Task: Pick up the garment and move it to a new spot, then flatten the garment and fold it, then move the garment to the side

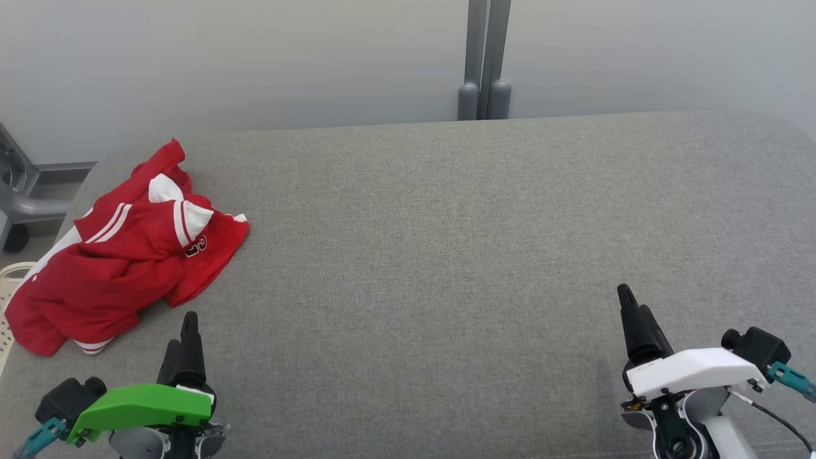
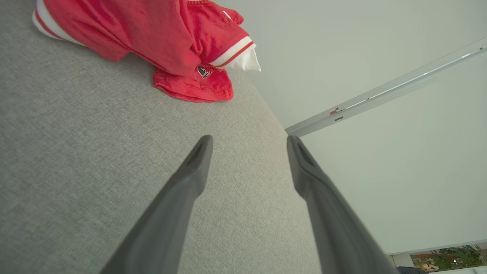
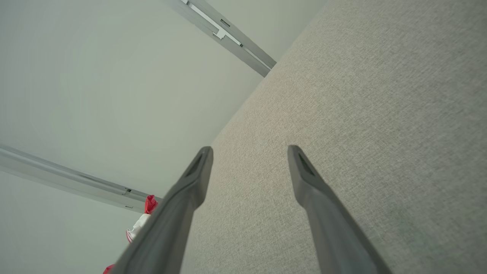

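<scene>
Garment (image 1: 121,261) is lying in a crumpled heap at the far left corner of the grey worktop (image 1: 446,242). I am seeing a red jersey with white bands and red stripes at the sleeve ends, and a dark letter patch is showing on a fold near its right side. Its left part is reaching the worktop's left edge, where a pale basket (image 1: 6,287) is peeking in beside it.

Both hands are sitting apart from the cloth. My left hand (image 1: 182,330), under its green cover, is hovering just beside the heap's near edge. Its two dark fingers are standing wide apart and gripping nothing. In the left wrist view I am looking between them at bare grey fabric, with the jersey lying beyond.

My right hand (image 1: 634,299), white-covered, is hovering at the near right, well apart from the garment. Its fingers are also spread wide, holding nothing and pointing over bare worktop.

Behind the worktop a pale wall (image 1: 255,57) is running across, with a grey post (image 1: 484,57) standing against it near the middle.
</scene>
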